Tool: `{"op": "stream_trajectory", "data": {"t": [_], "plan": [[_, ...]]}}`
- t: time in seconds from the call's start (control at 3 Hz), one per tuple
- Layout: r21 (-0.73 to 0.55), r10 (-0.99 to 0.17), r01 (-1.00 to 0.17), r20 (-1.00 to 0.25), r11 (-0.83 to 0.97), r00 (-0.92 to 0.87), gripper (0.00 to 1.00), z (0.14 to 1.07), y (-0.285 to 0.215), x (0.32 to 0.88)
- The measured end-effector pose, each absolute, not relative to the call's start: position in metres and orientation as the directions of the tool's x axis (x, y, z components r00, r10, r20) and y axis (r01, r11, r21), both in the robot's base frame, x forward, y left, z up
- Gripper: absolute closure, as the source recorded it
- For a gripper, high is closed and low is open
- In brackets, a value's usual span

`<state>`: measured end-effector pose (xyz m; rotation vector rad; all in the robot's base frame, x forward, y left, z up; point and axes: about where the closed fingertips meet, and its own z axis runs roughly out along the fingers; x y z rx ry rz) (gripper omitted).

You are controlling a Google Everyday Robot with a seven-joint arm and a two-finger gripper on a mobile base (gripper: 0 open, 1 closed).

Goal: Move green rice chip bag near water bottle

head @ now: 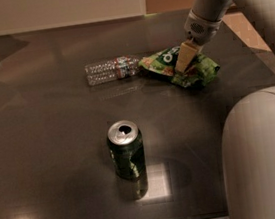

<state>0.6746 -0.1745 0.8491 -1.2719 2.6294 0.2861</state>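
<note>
The hand rests on the bag; whether it grips, I cannot tell. Shoving the bag could roll the lying bottle across the bench.

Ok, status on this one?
Gripper on green rice chip bag. Bag beside water bottle, which lies on its side. Soda can stands apart, not in the way.
</note>
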Motion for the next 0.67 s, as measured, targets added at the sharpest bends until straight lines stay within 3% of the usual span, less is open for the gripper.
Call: {"op": "stream_trajectory", "data": {"t": [0.33, 0.67], "plan": [[0.076, -0.745, -0.788, -0.28, 0.611, -0.605, 0.0, 0.8465, -0.1721, 0.6803], [0.075, -0.745, -0.788, -0.281, 0.611, -0.605, 0.0, 0.8462, -0.1718, 0.6808]]}}
